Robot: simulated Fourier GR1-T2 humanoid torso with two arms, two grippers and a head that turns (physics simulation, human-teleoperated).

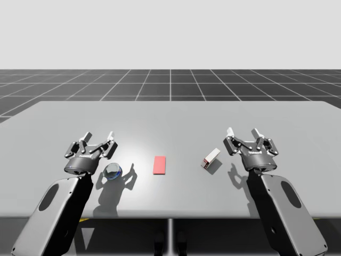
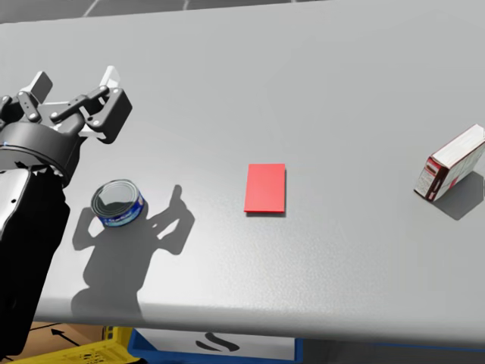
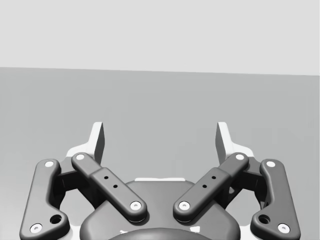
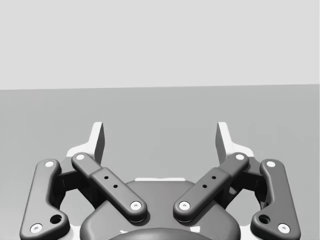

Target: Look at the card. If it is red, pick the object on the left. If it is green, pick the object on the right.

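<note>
Closest in, the robot's left arm crosses the table's near edge. Its left gripper has its fingers spread apart and holds nothing. The blue-banded round can stands at 5 o'clock from it, untouched and close to the near edge. The red card lies flat at 3 o'clock from the can, with bare tabletop all round it. The white, red-edged box lies at 8 o'clock from the right gripper, which is likewise spread and empty. Bare tabletop runs to the far edge at 12 o'clock.
</note>
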